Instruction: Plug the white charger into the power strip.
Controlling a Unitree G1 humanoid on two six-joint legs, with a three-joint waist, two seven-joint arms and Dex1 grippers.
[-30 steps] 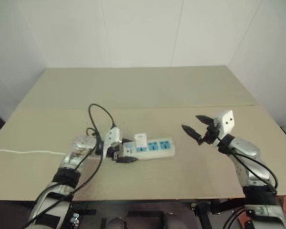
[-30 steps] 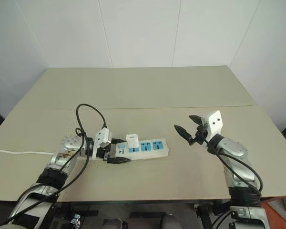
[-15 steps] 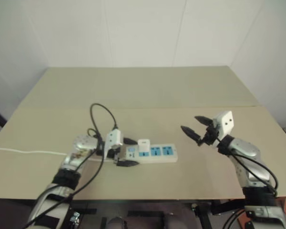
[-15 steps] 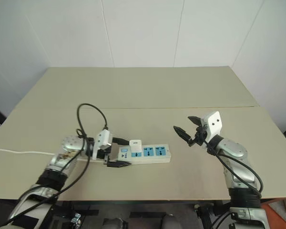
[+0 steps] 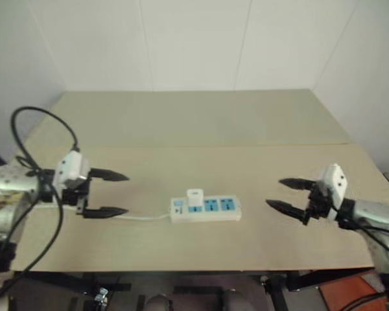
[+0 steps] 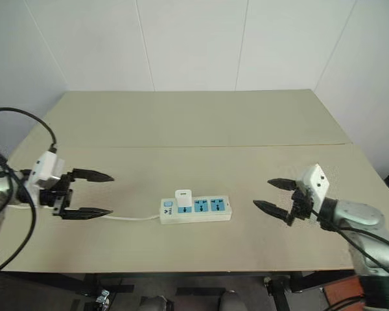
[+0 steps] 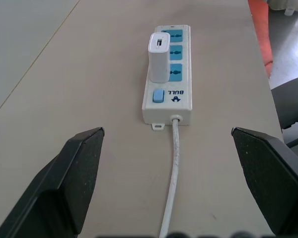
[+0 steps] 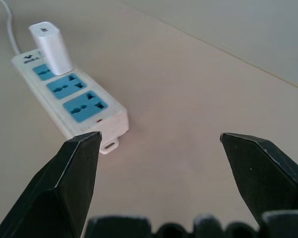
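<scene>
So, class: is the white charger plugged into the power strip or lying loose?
Plugged in: the charger stands upright in the power strip's socket nearest the switch.

Bare test room, likely a lab: plain beige table [image 6: 201,123] set in a corner of white panelled walls [image 6: 194,42], an orange base [image 7: 260,20] beside it.

Beige table [image 5: 201,123], seam across mid-frame. On it, lower centre: power strip [image 5: 214,211], cord [image 5: 142,218] trailing left.
</scene>
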